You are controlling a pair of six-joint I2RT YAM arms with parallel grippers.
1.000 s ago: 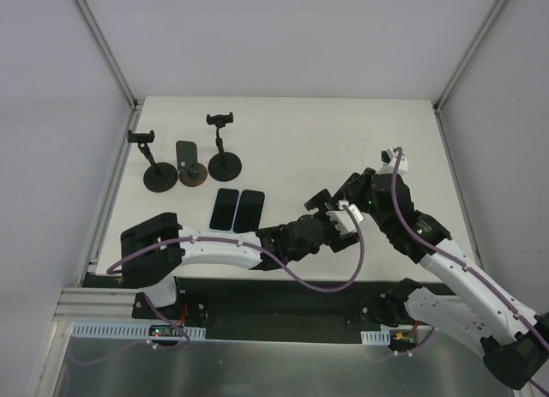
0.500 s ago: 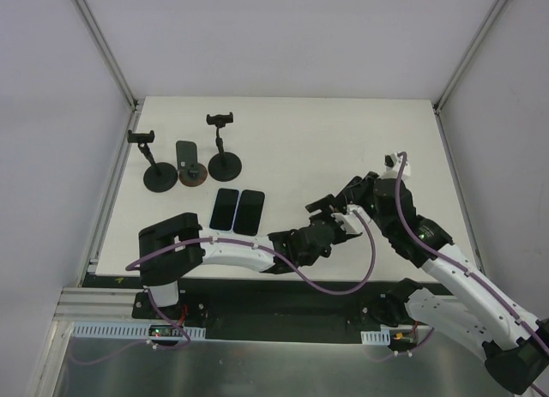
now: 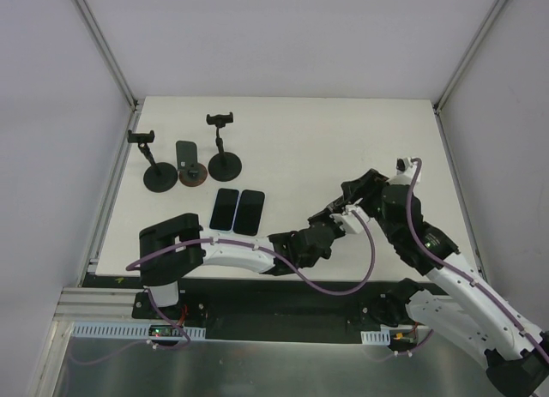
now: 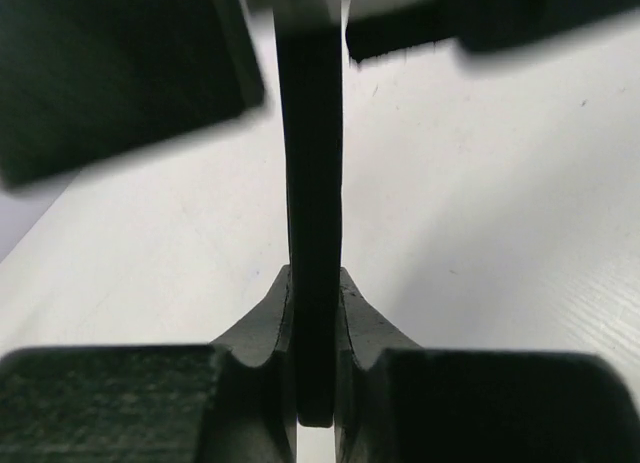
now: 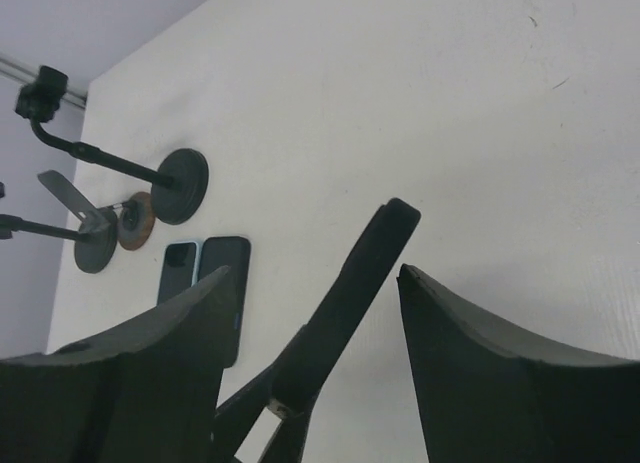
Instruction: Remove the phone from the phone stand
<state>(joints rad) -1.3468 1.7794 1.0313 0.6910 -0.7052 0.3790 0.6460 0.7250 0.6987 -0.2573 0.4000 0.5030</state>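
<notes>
phone (image 4: 312,183) edge-on, pinched in left fingers (image 4: 120,403); right fingers (image 5: 500,383) spread either side

Top view: bright, even, diffuse light from above. The table (image 3: 343,140) is near white with no glare, and the stands (image 3: 159,178) throw short soft shadows.

Right wrist: right fingers (image 5: 500,383) underexposed, near-black, surface detail lost; the table behind is bright and fairly sharp.

Left wrist: left fingers (image 4: 110,403) grainy and dark. Phone (image 4: 312,233) edge-on with soft edges. The dark masses along the top edge, likely the right fingers, are badly defocused.
</notes>
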